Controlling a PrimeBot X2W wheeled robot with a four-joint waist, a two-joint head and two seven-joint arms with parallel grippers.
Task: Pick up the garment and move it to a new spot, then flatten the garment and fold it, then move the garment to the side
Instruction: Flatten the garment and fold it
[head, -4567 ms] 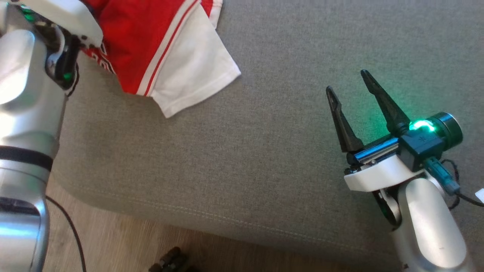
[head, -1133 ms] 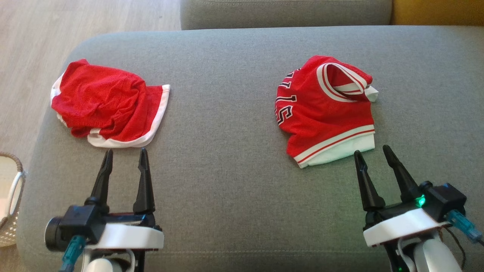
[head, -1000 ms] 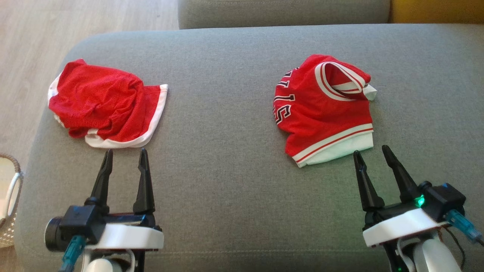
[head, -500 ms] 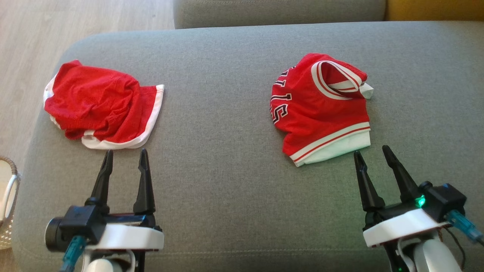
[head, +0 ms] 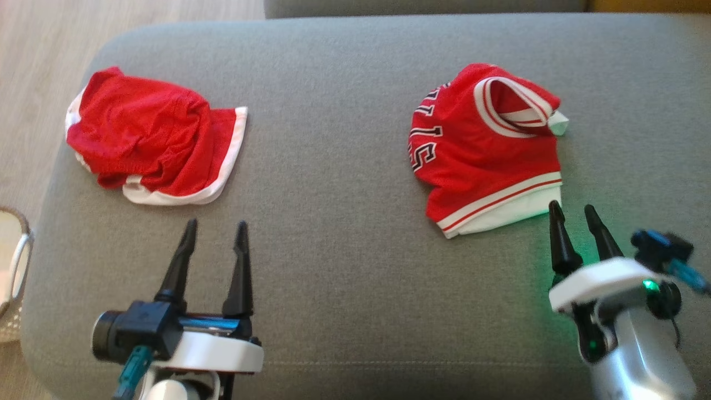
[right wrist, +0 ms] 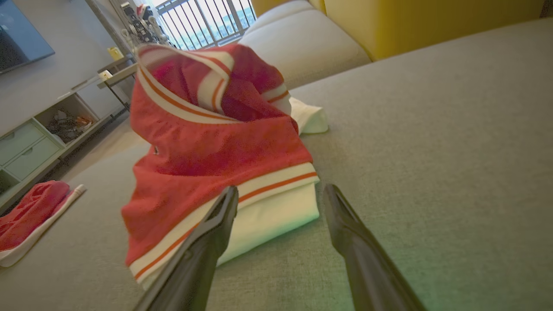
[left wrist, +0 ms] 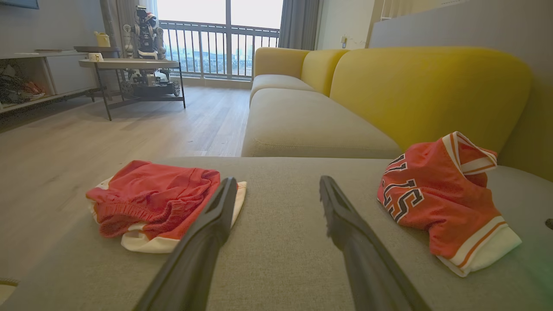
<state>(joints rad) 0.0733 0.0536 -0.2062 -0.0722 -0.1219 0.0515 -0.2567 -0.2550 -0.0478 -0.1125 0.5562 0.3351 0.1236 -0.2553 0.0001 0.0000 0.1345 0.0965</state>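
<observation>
A crumpled red jersey garment (head: pixel 489 150) with white trim and black letters lies on the right of the grey cushion (head: pixel 344 166). My right gripper (head: pixel 571 206) is open, its fingertips just short of the jersey's white hem (right wrist: pixel 276 216). In the right wrist view the gripper (right wrist: pixel 281 189) frames that hem's right corner without holding it. A second red garment, shorts (head: pixel 144 133) with a white edge, lies bunched at the left. My left gripper (head: pixel 216 224) is open and empty, a short way in front of the shorts (left wrist: pixel 151 198) and apart from them.
The cushion's rounded left edge drops to wooden floor (head: pixel 33 55), where a wicker basket (head: pixel 14 266) stands. A yellow sofa back (left wrist: pixel 423 86) rises behind the jersey. Another grey seat (left wrist: pixel 302 125) lies beyond, and a table (left wrist: pixel 129 65) stands further off.
The camera has shifted a little. My right gripper has moved forward and turned, nearing the jersey's white hem. The left gripper has edged right and slightly back. Both garments lie as before.
</observation>
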